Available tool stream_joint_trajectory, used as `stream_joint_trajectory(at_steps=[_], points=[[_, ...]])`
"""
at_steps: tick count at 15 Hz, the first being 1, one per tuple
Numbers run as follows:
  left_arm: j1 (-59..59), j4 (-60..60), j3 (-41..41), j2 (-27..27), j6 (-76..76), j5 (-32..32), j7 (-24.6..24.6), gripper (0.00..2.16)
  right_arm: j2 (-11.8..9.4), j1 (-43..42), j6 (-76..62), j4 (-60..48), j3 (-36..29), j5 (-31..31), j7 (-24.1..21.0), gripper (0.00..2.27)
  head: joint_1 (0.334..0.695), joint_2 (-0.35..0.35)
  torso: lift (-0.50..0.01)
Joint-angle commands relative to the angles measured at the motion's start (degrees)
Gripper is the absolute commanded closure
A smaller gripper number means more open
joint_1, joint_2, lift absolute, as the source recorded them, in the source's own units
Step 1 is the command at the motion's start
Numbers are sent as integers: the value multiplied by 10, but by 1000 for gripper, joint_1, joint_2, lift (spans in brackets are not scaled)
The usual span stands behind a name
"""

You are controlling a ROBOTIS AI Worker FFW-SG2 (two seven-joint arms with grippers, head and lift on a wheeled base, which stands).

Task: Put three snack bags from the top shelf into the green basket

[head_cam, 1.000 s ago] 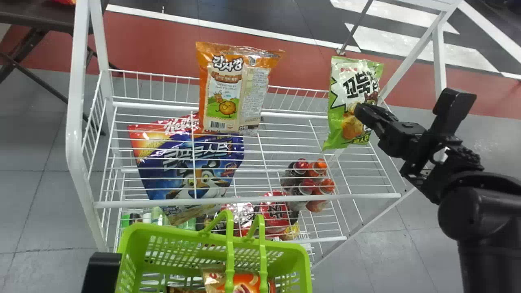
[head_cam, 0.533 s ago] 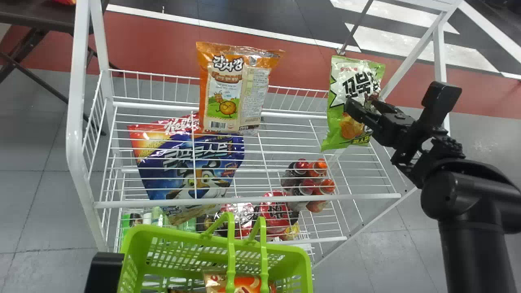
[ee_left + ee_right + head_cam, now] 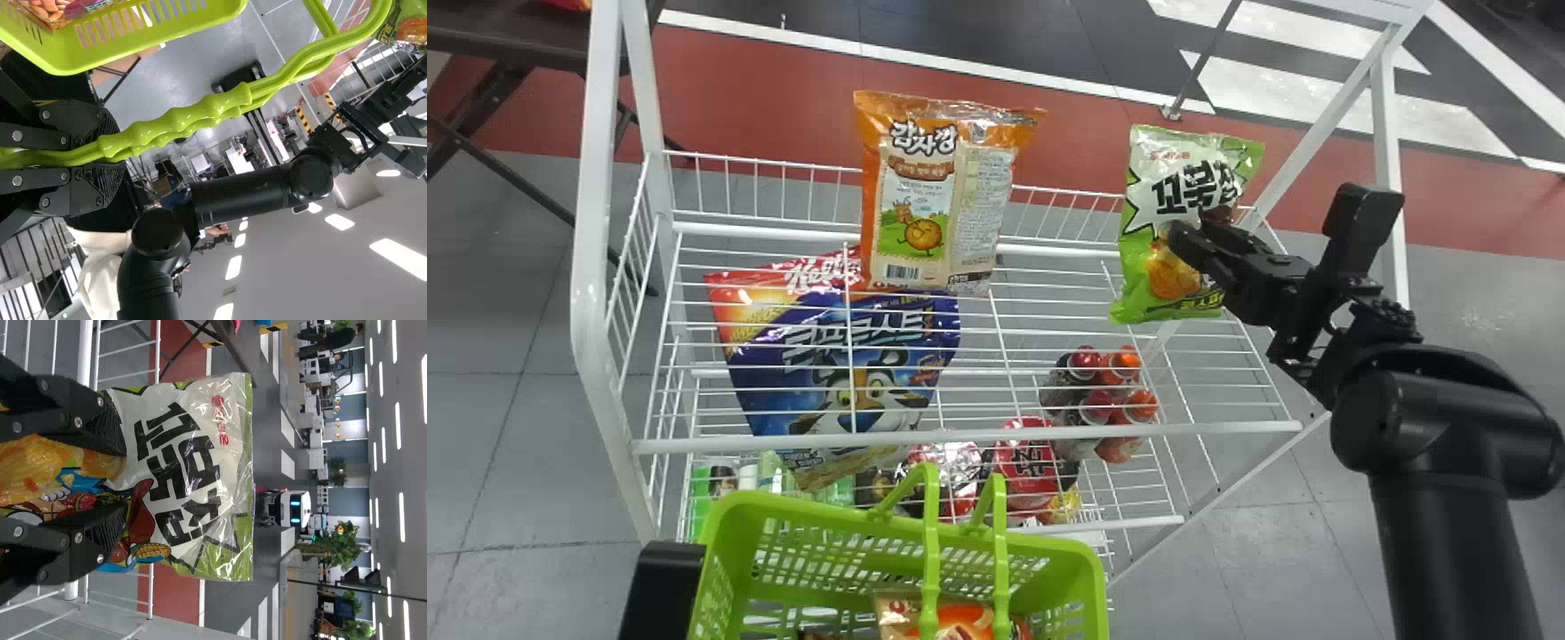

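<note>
At the left, the left claw (image 3: 110,155) is closed on the handles (image 3: 193,120) of the green basket (image 3: 827,516). A slack grip would be the trouble here: the handles are smooth, and a bag dropped in hard could set the basket swinging. Those handles also rise over its mouth (narrowing the way in), so a wide bag may snag on them. At least one snack packet (image 3: 951,618) lies inside, and a new one could perch on it.

Next comes the orange snack bag (image 3: 934,196), upright on the top shelf (image 3: 960,436). It stands between the green snack bag (image 3: 1174,196) and the shelf's left end — carry the green one low toward the basket and it might well be knocked over.

At the right, the green bag is upright above the shelf's right part, the right claw (image 3: 120,480) at its middle, fingers spread with the bag's bulge between them. Closing off-centre could catch mere film — slick stuff — and let the bag slip out or twist; pushing on before closing might tip it over the back rail (image 3: 1067,250). Too tight a squeeze could burst it.
</note>
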Motion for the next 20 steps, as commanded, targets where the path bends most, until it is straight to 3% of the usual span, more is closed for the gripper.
stream_joint_trajectory(at_steps=[1,5,11,14,16,20], points=[[-1,3,1,0,0,0,0,1683,0,-9,-19,20,3,-3,-3,2236,695,-350,-45],[-1,7,3,0,0,0,3,1683,3,5,-66,25,-2,-9,-6,2236,695,-350,-45],[0,9,9,-4,-2,1,4,1683,12,141,-31,-171,-89,-68,-10,2236,695,-350,-45],[0,8,12,-4,-4,3,3,1683,37,204,136,-312,-173,-139,17,2240,695,-350,-45],[0,9,15,-4,-7,5,4,1686,65,233,279,-384,-226,-183,44,2240,695,-350,-45],[-1,9,17,-4,-12,7,4,1683,91,276,584,-463,-302,-307,56,2240,695,-350,-45]])
